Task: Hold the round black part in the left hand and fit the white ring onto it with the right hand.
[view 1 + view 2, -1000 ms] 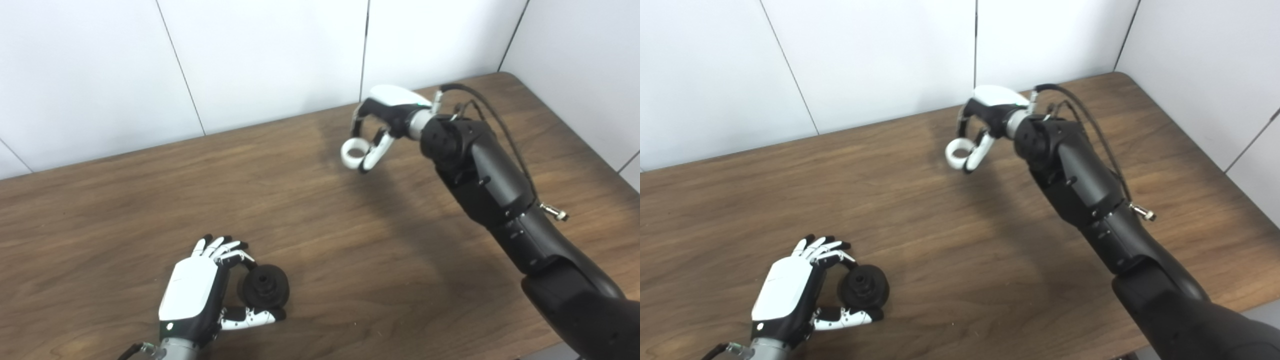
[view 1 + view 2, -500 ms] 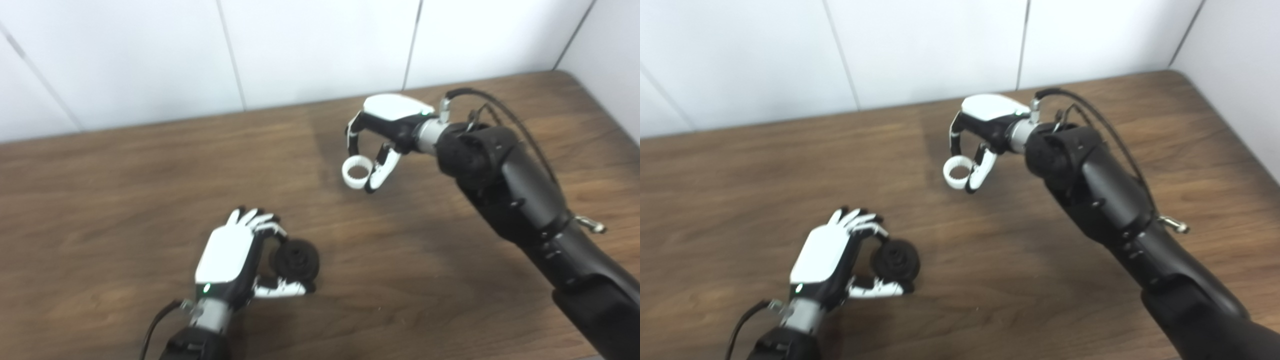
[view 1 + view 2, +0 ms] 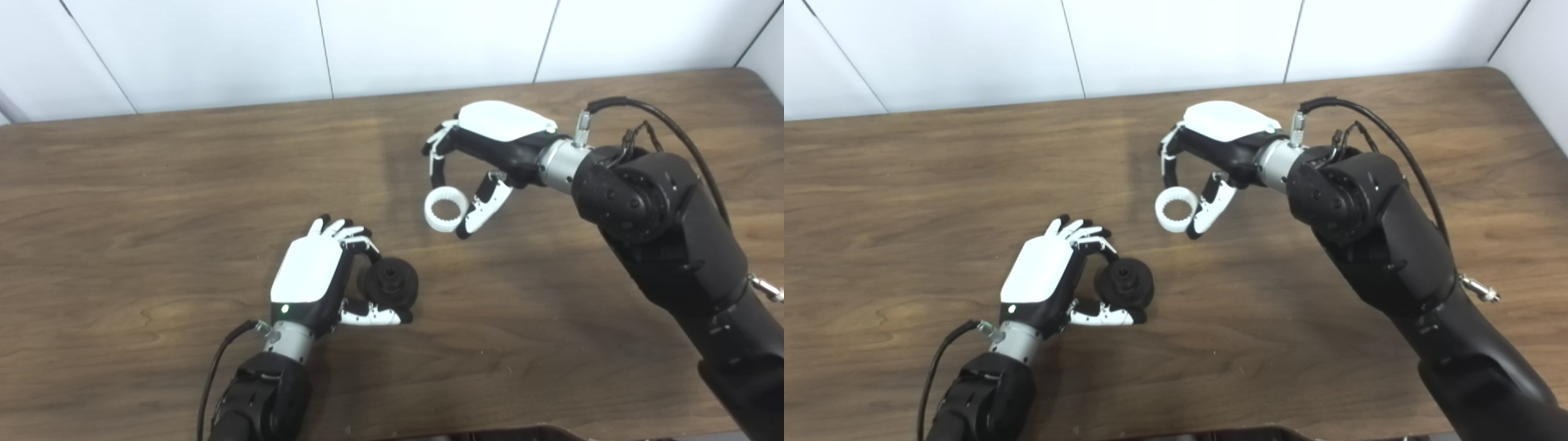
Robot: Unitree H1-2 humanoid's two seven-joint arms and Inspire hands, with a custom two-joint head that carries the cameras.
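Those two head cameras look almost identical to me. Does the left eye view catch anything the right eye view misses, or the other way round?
Only the left eye view shows a grey strip at the wall's far left edge.

Only the right eye view shows more of the side wall past the table's right corner.

Both show the left hand gripping the round black part, and the right hand holding the white ring above the wooden table, apart from the black part.

Black arms, silver wrists, black cables, each hand (image 3: 309,278) white-backed with black-tipped fingers
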